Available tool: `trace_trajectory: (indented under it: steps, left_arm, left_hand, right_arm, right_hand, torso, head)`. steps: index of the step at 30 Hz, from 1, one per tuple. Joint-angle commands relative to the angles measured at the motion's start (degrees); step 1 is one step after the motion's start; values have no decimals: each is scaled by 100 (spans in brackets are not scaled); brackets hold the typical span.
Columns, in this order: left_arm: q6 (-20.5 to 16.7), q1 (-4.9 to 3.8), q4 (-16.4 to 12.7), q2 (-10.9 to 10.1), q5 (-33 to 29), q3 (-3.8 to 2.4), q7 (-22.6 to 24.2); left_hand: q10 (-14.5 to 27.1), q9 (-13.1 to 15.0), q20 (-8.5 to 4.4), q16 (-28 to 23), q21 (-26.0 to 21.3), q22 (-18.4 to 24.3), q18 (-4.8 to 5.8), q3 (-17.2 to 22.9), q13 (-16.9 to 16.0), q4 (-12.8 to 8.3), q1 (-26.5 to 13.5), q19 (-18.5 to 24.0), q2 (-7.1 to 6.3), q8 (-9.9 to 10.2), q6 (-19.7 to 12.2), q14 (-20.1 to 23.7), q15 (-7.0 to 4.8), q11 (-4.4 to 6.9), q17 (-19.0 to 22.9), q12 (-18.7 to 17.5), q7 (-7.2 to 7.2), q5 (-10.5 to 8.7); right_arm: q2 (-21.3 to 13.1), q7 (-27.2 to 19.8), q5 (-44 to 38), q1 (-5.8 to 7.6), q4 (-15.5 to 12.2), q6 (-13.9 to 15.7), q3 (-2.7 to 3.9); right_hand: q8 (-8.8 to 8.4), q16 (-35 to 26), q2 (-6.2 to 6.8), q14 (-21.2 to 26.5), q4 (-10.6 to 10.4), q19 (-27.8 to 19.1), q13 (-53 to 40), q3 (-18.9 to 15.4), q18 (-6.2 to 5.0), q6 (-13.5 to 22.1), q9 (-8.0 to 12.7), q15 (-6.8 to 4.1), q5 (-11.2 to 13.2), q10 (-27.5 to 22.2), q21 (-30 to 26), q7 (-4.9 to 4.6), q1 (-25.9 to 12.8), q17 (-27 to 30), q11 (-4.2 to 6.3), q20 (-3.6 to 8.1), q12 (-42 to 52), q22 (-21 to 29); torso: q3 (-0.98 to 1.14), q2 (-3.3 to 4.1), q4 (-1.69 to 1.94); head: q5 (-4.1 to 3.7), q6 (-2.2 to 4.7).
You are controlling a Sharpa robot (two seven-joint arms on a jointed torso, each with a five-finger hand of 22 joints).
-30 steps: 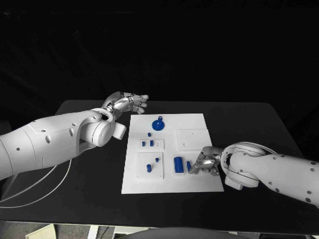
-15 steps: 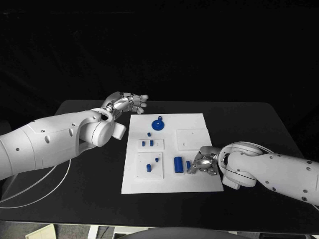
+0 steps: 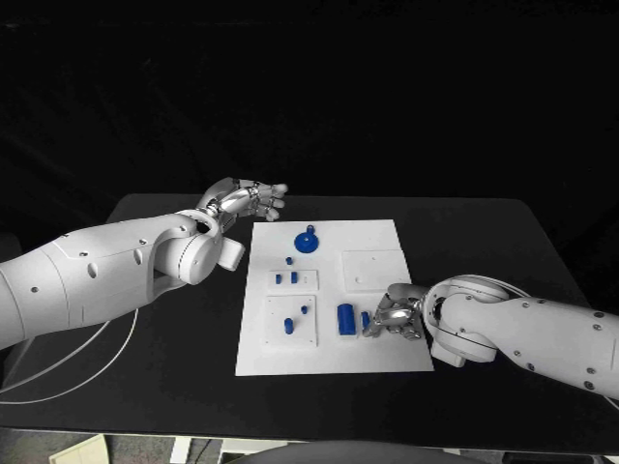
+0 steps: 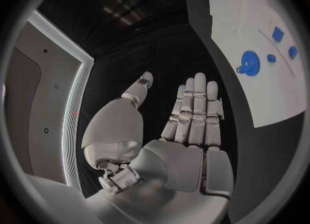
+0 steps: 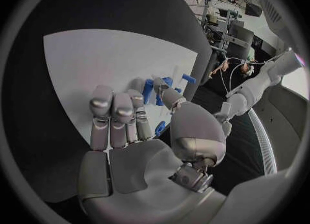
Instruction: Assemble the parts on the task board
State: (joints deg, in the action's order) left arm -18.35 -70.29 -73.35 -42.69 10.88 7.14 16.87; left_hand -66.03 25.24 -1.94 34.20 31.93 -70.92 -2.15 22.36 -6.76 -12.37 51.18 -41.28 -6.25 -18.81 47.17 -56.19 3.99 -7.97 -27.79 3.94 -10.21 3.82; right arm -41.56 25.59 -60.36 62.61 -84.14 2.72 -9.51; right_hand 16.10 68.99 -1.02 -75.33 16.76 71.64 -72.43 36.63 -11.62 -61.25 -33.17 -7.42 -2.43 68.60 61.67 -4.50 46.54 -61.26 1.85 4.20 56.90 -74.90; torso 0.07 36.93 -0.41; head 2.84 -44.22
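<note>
I am working the right hand (image 3: 397,316) low over the near right part of the task board (image 3: 379,240), with its fingers (image 5: 113,111) reaching down beside the upright blue block (image 3: 346,319) and the slimmer blue peg (image 3: 366,319) next to it. In the right wrist view the thumb and fingers are curling toward a blue piece, but I cannot tell whether they are clamped on it or only touching, so I am treating the grasp as unconfirmed. The left hand (image 3: 249,201) is hovering just off the board's far left corner, over the black surface (image 3: 491,232), with its fingers (image 4: 194,108) straight, side by side and holding nothing. The round blue part (image 3: 307,241) is lying at the far end of the board, and small blue pieces (image 3: 293,278) are sitting in the raised white squares nearer the middle. I am judging this as the picking step on the near group of parts, with most of the assembly not yet done. The next move is calling for a firm pinch on one piece without knocking over its neighbour, since the two are standing very close together, and then a clean lift toward its seat.
</note>
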Motion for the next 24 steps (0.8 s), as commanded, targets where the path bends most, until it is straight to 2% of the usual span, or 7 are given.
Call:
trace_trajectory:
  steps: [1, 9, 10, 12, 15, 18, 24]
  left_arm:
    - [58, -5, -4, 8, 22, -4, 28]
    - [71, -4, 18, 30, 30, -3, 21]
    - [72, -4, 18, 29, 30, -3, 20]
    - [61, -4, 23, 34, 30, -1, 28]
    - [66, -4, 25, 32, 30, 0, 26]
    - [61, -4, 26, 30, 30, 1, 28]
    - [74, -4, 33, 37, 30, 1, 25]
  left_hand:
    - [25, -9, 17, -36, -21, -10, -65, 3, 5, 36, -24, -37, 12, -23, -11, -46, -8, 3, -8, 28, 30, -9]
    - [25, -10, 17, -38, -22, -11, -65, 3, 5, 36, -25, -37, 11, -23, -12, -46, -7, 3, -10, 28, 29, -10]
    - [25, -10, 17, -38, -22, -11, -65, 3, 5, 37, -25, -37, 12, -23, -12, -46, -7, 3, -10, 28, 29, -10]
    - [25, -10, 17, -38, -22, -11, -65, 3, 5, 37, -25, -37, 13, -23, -12, -46, -7, 3, -11, 28, 29, -10]
    - [26, -11, 17, -40, -23, -12, -65, 4, 6, 38, -25, -38, 13, -23, -12, -46, -7, 3, -12, 28, 29, -10]
    - [26, -11, 17, -40, -24, -13, -65, 4, 6, 38, -25, -38, 13, -23, -13, -46, -7, 3, -13, 28, 29, -10]
    - [26, -11, 17, -41, -25, -13, -65, 4, 6, 37, -24, -38, 13, -23, -13, -46, -7, 3, -13, 28, 29, -10]
  right_arm:
    - [23, -29, -69, -37, 22, -22, -21]
    - [17, -53, 23, -38, 46, 22, -21]
    - [15, -51, 32, -38, 45, 18, -21]
    - [4, -83, 71, -38, 45, 0, -21]
    - [-27, -143, 184, -38, 51, 4, -21]
    - [-48, -159, 185, -38, 51, 19, -21]
    - [-153, -268, 230, -38, 27, 127, -21]
  right_hand:
    - [6, 37, -187, 12, -10, -2, -11, 33, -338, -53, -11, -19, -38, 25, 36, 9, 117, -12, 3, -44, 3, -100]
    - [9, 47, -164, 15, -2, -6, -14, -11, -338, -60, -11, -18, -37, 30, 55, 10, 88, -21, 3, -52, 5, -108]
    - [0, 54, 384, 18, -58, -5, -19, -305, -302, -41, -9, -5, 15, 24, 79, -9, -220, -27, -31, -82, 8, -120]
    - [1, 55, 510, 21, -68, -7, -20, -443, -299, -45, -9, -1, -53, 20, 81, -13, -377, -27, -21, -87, 7, -116]
    - [-12, 47, 659, 39, -7, -43, -34, -976, -338, -23, -5, -42, -33, -11, 50, 19, -691, -30, 16, -21, -6, -86]
    - [-19, 41, 627, 52, 2, -73, -44, -1286, -338, -14, -3, -58, -40, -25, 28, 31, -677, -33, 31, 37, -16, -75]
    - [-24, 38, 626, 56, -1, -81, -46, -1397, -338, -11, 0, -62, -39, -28, 18, 34, -656, -33, 33, 54, -22, -71]
  torso:
    - [0, 1, 0]
    - [-4, 0, -5]
    - [-5, 1, -5]
    - [-4, 1, -3]
    - [0, -2, 3]
    - [0, 0, 2]
    - [-1, 0, -2]
  head:
    - [7, -8]
    - [15, -11]
    - [11, -12]
    - [6, -13]
    - [7, -9]
    - [7, -5]
    - [7, -3]
